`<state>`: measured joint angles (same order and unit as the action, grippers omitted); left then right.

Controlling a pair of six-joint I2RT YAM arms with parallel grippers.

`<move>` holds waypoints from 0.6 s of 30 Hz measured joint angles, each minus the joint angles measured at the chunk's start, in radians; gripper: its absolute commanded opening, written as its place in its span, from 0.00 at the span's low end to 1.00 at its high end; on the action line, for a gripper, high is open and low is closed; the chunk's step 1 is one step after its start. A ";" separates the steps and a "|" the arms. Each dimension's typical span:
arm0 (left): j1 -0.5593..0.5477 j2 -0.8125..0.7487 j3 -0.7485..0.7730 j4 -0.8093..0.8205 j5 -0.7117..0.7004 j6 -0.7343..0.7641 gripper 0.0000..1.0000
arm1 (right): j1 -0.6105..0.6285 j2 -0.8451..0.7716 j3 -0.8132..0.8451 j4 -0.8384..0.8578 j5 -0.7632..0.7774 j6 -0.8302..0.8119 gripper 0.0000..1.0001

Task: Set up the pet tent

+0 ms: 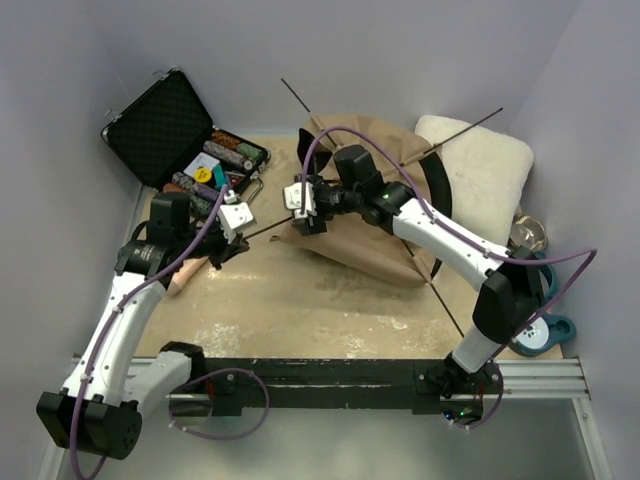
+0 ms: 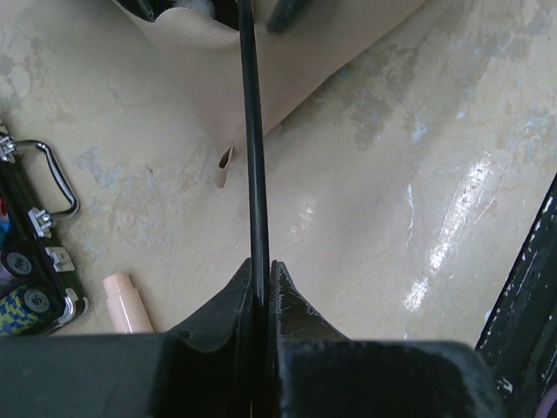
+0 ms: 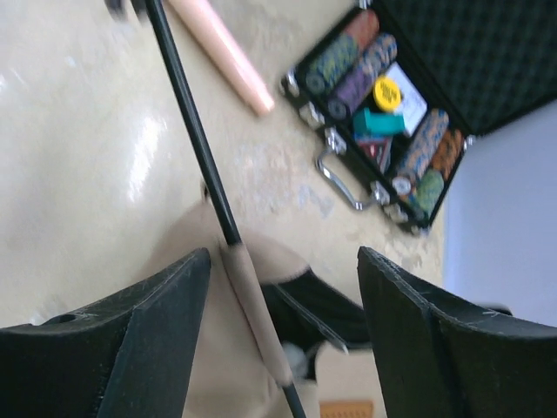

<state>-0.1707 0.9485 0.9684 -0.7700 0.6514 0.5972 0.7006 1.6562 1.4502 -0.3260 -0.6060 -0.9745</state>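
Pole-fitting step: left gripper [image 2: 261, 280] was clamped on a black pole [image 2: 252, 131], right gripper [image 3: 283, 261] stood wide astride it beside the collapsed tent [image 1: 350, 255] lying toward the worktop's [image 1: 300, 310] far-right corner; next, right probably had to re-grip and feed.

Left arm [image 1: 112, 318], right arm [image 1: 445, 245]: white links, black joints, black bases. Purple cables [image 1: 340, 128] loop along both. Fingers [image 3: 144, 326] black, wedge-shaped.

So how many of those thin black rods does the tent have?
2. One rod runs from back left across the tent to front right; the other rod, from back right down to the shut left pincer. Their middles are hidden.
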 measured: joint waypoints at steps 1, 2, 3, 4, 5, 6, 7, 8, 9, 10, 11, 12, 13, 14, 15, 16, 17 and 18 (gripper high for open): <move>0.000 0.000 -0.002 0.014 0.008 -0.014 0.00 | 0.012 -0.001 0.011 0.004 -0.014 0.020 0.72; 0.000 0.007 -0.002 0.033 0.016 -0.031 0.00 | 0.026 -0.002 0.024 0.009 -0.024 0.038 0.71; 0.000 0.014 -0.002 0.047 0.021 -0.038 0.00 | 0.042 -0.002 0.032 0.018 -0.037 0.055 0.71; 0.000 0.021 -0.002 0.063 0.028 -0.052 0.00 | 0.057 -0.002 0.039 0.024 -0.047 0.069 0.70; 0.000 0.026 -0.003 0.077 0.034 -0.061 0.00 | 0.072 -0.002 0.044 0.030 -0.053 0.080 0.68; 0.000 0.026 -0.007 0.093 0.041 -0.068 0.00 | 0.086 -0.002 0.046 0.036 -0.062 0.089 0.65; 0.000 0.026 -0.011 0.103 0.046 -0.078 0.00 | 0.097 -0.002 0.048 0.037 -0.068 0.097 0.60; 0.000 0.025 -0.014 0.111 0.053 -0.083 0.00 | 0.107 -0.001 0.048 0.040 -0.070 0.104 0.57; 0.000 0.025 -0.018 0.121 0.059 -0.090 0.00 | 0.117 0.000 0.049 0.042 -0.071 0.111 0.53; 0.000 0.025 -0.018 0.125 0.064 -0.092 0.00 | 0.125 0.000 0.050 0.045 -0.071 0.119 0.50; 0.000 0.024 -0.019 0.130 0.071 -0.094 0.00 | 0.129 0.003 0.054 0.047 -0.072 0.127 0.48; 0.000 0.022 -0.019 0.138 0.076 -0.100 0.00 | 0.131 0.006 0.059 0.052 -0.072 0.131 0.45; 0.000 0.020 -0.022 0.145 0.079 -0.103 0.00 | 0.132 0.010 0.065 0.055 -0.071 0.139 0.42; 0.000 0.016 -0.026 0.156 0.084 -0.108 0.00 | 0.132 0.014 0.072 0.058 -0.070 0.146 0.40; 0.000 0.014 -0.029 0.162 0.089 -0.109 0.00 | 0.133 0.020 0.078 0.061 -0.070 0.150 0.39; 0.000 0.013 -0.030 0.165 0.092 -0.113 0.00 | 0.134 0.024 0.083 0.065 -0.068 0.154 0.39; 0.000 0.013 -0.031 0.169 0.097 -0.116 0.00 | 0.135 0.028 0.087 0.066 -0.066 0.158 0.39; 0.000 0.013 -0.032 0.175 0.101 -0.117 0.00 | 0.137 0.032 0.089 0.069 -0.066 0.161 0.39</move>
<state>-0.1707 0.9619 0.9367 -0.5953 0.7528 0.4805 0.8375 1.6882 1.5387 -0.2565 -0.6716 -0.8135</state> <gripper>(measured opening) 0.076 0.393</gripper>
